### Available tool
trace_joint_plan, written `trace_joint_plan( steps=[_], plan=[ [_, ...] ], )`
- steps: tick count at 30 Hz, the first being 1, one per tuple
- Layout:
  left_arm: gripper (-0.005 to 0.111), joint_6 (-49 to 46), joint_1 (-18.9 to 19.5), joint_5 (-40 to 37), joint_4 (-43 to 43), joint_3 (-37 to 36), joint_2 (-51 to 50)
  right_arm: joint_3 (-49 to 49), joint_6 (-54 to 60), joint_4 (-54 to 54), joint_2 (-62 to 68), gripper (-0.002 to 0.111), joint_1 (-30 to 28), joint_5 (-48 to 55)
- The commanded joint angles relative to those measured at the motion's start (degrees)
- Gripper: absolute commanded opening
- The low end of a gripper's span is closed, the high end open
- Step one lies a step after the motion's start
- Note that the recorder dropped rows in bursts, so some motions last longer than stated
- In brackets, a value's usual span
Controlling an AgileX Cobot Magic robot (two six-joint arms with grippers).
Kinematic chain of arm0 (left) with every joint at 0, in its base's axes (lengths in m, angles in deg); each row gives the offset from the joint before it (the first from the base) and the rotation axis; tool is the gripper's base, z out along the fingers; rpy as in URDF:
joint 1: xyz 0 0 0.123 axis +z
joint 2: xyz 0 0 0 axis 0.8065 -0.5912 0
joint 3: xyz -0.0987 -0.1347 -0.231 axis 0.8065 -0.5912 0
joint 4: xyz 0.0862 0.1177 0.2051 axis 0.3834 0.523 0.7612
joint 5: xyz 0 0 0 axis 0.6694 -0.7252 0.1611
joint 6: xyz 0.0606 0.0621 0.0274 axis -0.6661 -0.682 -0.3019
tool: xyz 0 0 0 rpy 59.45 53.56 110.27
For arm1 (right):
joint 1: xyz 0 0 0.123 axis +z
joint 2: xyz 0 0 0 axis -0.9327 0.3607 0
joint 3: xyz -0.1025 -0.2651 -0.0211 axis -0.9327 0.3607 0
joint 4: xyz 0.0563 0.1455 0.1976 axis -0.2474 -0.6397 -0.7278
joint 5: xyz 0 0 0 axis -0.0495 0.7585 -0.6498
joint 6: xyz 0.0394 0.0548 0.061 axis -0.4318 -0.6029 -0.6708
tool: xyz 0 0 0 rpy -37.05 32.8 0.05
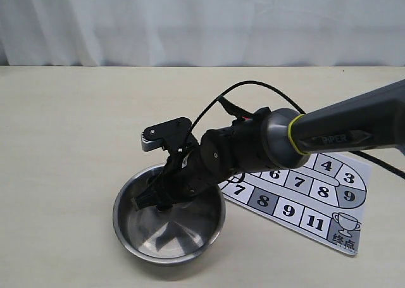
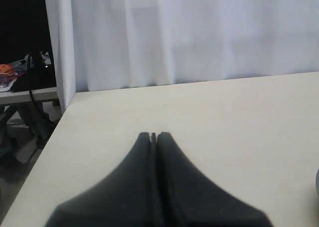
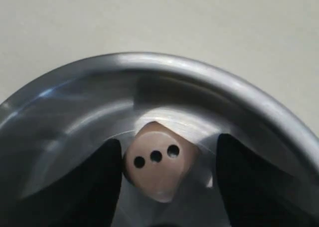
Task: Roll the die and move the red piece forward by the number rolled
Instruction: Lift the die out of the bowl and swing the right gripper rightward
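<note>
The die point(image 3: 157, 162), a light wooden cube showing three pips, lies inside the steel bowl point(image 3: 209, 75). My right gripper point(image 3: 168, 142) reaches down into the bowl point(image 1: 126, 234) and stands open around the die. One finger point(image 3: 107, 172) touches the die's side, while the other finger point(image 3: 239, 172) is a gap away. In the exterior view the right gripper point(image 1: 155, 202) hides the die. The red piece is just partly visible above the right arm; the right arm covers part of the numbered board point(image 1: 316, 199). My left gripper point(image 2: 154, 135) is shut and empty, above bare table.
The numbered board lies to the right of the bowl, partly under the right arm's wrist point(image 1: 253, 145). A white curtain point(image 1: 202, 22) hangs behind the table. In the left wrist view the table edge point(image 2: 50, 137) drops off, with clutter beyond it.
</note>
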Motion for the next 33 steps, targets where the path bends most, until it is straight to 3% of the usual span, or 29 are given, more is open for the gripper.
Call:
trace_joint_plan(
  steps=[1,12,18,20,26,28,33],
  plan=[
    [0.0,0.31,-0.04,0.67,-0.17,-0.12,0.08,-0.26,0.02,-0.27,-0.14,0.054,0.03,-0.96],
    [0.0,0.31,-0.04,0.67,-0.17,-0.12,0.08,-0.26,0.02,-0.25,-0.14,0.051,0.03,-1.46],
    [0.0,0.31,-0.04,0.67,-0.17,-0.12,0.08,-0.26,0.02,-0.25,-0.14,0.011,0.03,0.09],
    [0.0,0.31,-0.04,0.67,-0.17,-0.12,0.08,-0.26,0.02,-0.25,-0.59,0.004,0.03,1.19],
    [0.0,0.31,-0.04,0.67,-0.17,-0.12,0.08,-0.26,0.13,1.73,-7.77,0.004,-0.11,9.63],
    [0.0,0.31,-0.04,0.67,-0.17,-0.12,0.08,-0.26,-0.03,7.54,-11.54,0.004,-0.4,13.38],
    [0.0,0.31,-0.04,0.67,-0.17,-0.12,0.08,-0.26,-2.8,11.29,-16.66,0.004,-4.21,18.97]
  ],
)
